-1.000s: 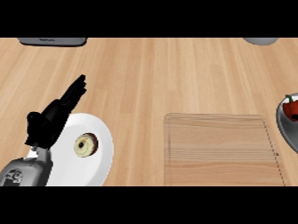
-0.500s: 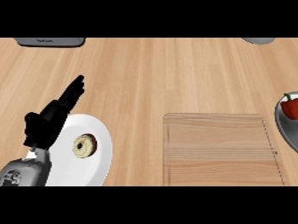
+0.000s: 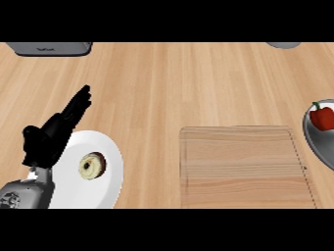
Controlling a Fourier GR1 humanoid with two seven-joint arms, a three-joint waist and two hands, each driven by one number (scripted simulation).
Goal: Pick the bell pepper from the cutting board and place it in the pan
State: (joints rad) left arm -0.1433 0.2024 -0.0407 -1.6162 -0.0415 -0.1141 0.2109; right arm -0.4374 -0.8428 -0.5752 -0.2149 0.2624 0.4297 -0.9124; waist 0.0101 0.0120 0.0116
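Pepper: the red bell pepper (image 3: 322,117) sat inside the pan (image 3: 328,147) at right, off the cutting board (image 3: 242,166) | Hands: left hand (image 3: 54,135) rested open, fingers straight, holding nothing, beside the plate (image 3: 108,184) with 1 donut (image 3: 92,165); right hand out of sight | Advice: placement looked done; best keep clear of the pan.

I'm seeing only my left hand (image 3: 52,135), resting open at the lower left, its grey forearm (image 3: 21,193) coming up from the bottom edge. Its straight fingers (image 3: 77,105) are pointing up and slightly right, holding nothing.
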